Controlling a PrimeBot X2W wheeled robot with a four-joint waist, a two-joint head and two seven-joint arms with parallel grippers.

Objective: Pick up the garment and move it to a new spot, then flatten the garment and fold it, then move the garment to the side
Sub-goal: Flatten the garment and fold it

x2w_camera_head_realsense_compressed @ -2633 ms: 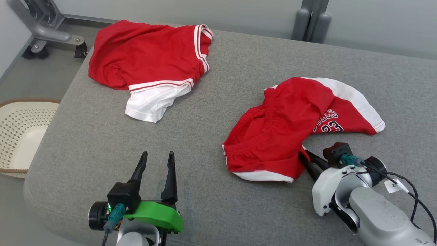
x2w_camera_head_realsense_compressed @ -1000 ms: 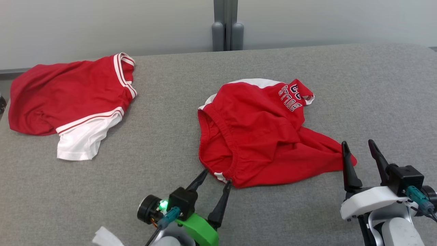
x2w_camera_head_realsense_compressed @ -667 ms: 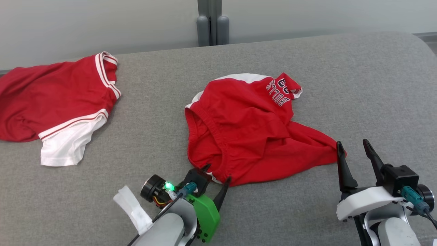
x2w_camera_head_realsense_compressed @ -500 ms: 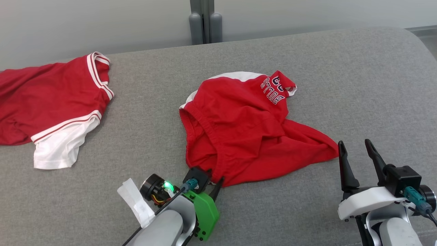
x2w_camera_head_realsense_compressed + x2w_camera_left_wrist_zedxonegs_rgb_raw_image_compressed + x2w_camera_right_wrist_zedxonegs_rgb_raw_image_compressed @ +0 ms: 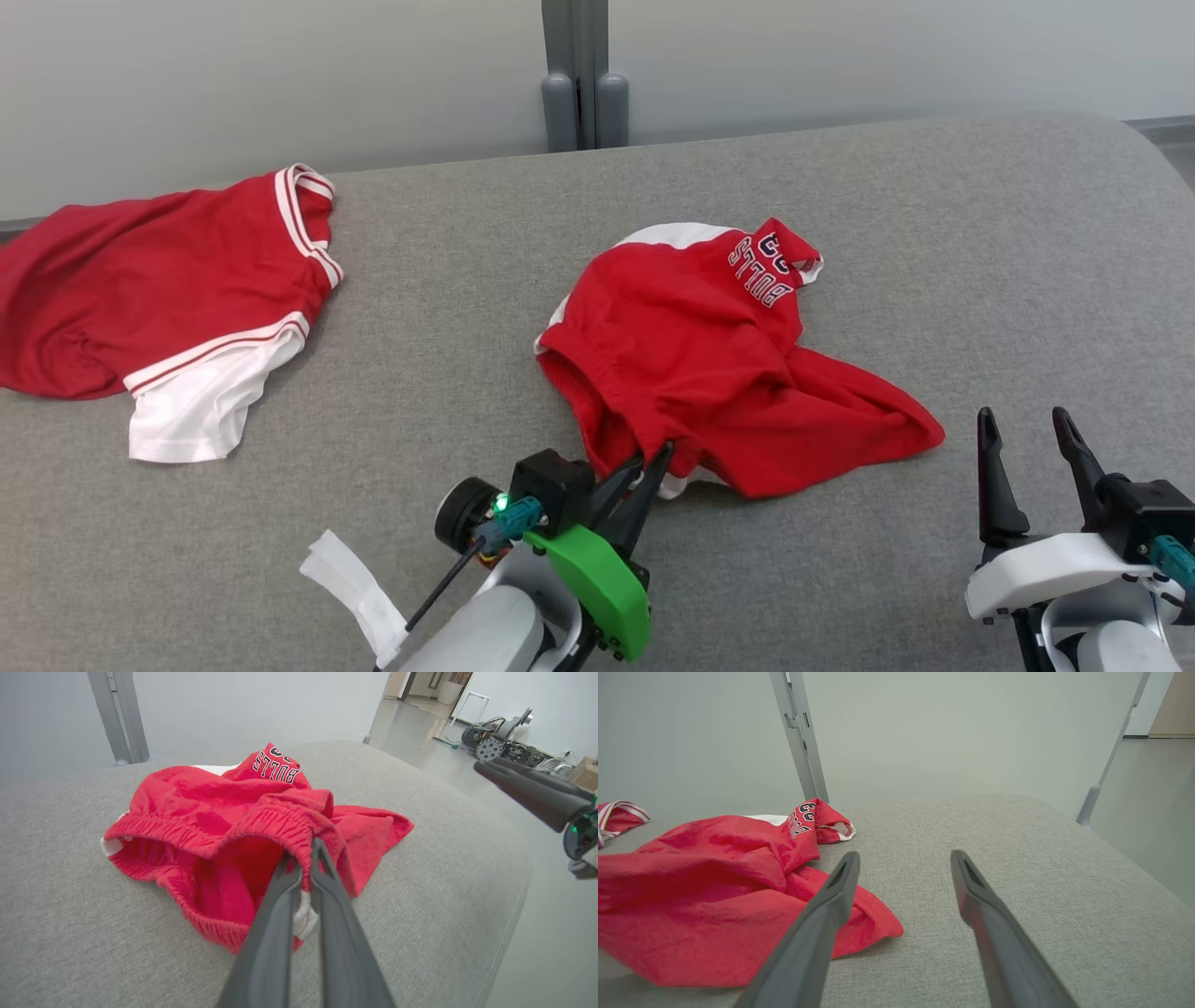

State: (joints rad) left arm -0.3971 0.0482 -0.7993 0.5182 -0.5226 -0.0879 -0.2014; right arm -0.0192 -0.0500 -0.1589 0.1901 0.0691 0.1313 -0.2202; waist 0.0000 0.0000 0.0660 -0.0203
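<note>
The garment (image 5: 709,355) is a crumpled pair of red shorts with white trim and "BULLS" lettering, lying mid-surface on the grey cushion (image 5: 448,373). My left gripper (image 5: 653,455) is shut on its elastic waistband at the near edge. The left wrist view shows the fingers pinching the red band (image 5: 280,826), with my left gripper (image 5: 303,858) holding that hem slightly off the cushion. My right gripper (image 5: 1021,417) stands open at the lower right, just off the garment's right corner. In the right wrist view the garment (image 5: 691,882) lies left of my right gripper (image 5: 904,856), whose fingers hold nothing.
A second red garment with white stripes (image 5: 159,289) lies at the far left of the cushion. A grey post (image 5: 583,75) stands behind the far edge. The cushion's rounded right edge (image 5: 509,896) drops to the floor, where a wheeled machine (image 5: 500,737) stands far off.
My left gripper has gone from open to shut on the waistband, and the garment's near edge has bunched and risen. The head camera has shifted. The right gripper has opened.
</note>
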